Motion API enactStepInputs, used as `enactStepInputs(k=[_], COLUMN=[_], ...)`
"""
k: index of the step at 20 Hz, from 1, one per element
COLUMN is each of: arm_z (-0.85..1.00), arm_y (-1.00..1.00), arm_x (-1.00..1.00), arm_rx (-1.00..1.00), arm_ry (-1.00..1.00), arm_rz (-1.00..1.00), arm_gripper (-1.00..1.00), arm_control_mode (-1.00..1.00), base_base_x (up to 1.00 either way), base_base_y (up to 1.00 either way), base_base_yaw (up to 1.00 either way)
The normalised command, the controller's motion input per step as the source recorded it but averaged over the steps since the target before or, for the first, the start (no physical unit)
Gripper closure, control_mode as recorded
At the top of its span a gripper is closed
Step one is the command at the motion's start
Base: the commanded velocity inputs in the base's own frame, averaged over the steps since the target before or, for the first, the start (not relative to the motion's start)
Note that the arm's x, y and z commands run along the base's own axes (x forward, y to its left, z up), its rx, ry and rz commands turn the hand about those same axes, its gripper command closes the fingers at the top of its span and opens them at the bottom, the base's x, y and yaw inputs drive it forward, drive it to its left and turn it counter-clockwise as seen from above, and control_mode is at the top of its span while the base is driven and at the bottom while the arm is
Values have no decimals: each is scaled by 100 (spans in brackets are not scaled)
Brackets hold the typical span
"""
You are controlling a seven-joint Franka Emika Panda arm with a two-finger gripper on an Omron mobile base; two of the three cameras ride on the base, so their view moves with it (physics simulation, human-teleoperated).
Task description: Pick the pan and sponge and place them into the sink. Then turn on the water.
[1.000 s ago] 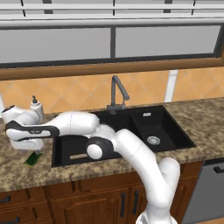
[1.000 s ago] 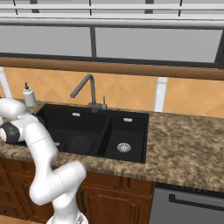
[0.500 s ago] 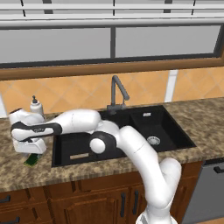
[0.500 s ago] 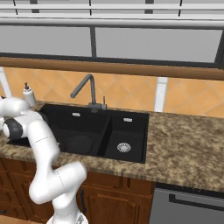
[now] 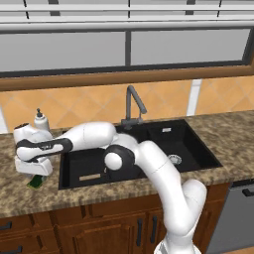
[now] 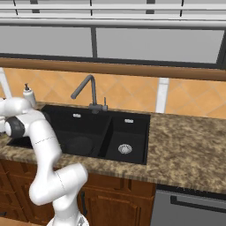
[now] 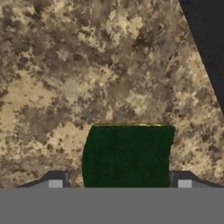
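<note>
I have the arm extended far to the left, with the pincer [image 5: 35, 174] lowered over the sponge [image 5: 35, 182] on the granite tabletop [image 5: 20, 193], just left of the sink's left rim and near the tabletop's front edge. In the hand view the sponge [image 7: 127, 155] lies flat on the tabletop [image 7: 65, 65], off-centre between the two fingertips [image 7: 54, 181], which stand spread to either side of it with a gap only on the left, the right one being right up against it; I read the pincer [image 7: 118, 183] as released, not clamped on anything. In the left base view a small part of the green pad shows below the white hand. The sink [image 5: 191, 144] sits in the middle of the tabletop, its wide basin to the left and its narrow basin with the silver drain to the right. The pan lies in the wide basin: its light wooden handle [image 5: 90, 177] is visible near the basin's front left corner, while the black pan body cannot be told from the black basin floor. The faucet [image 5: 133, 105] stands at the sink's rear rim, and I see no stream from it. A white soap dispenser [image 5: 40, 119] stands at the rear of the tabletop, left of the sink.
</note>
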Motion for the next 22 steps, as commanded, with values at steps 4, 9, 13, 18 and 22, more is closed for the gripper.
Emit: enactStepInputs(k=[4,9,13,18,22], arm_z=[-61,-66,-88,-100,-100], arm_y=[0,-4,-18,-33,-46], arm_x=[-27,-40,-54,-64,-91], arm_rx=[0,0,0,1,0], arm_ry=[0,1,5,3,0], arm_rz=[0,0,-2,-5,-8], arm_gripper=[-100,-100,-100,-100,100], arm_control_mode=[-100,-100,-100,-100,-100], base_base_x=[0,0,0,0,0], base_base_y=[0,0,0,0,0], base_base_yaw=[0,0,0,0,0])
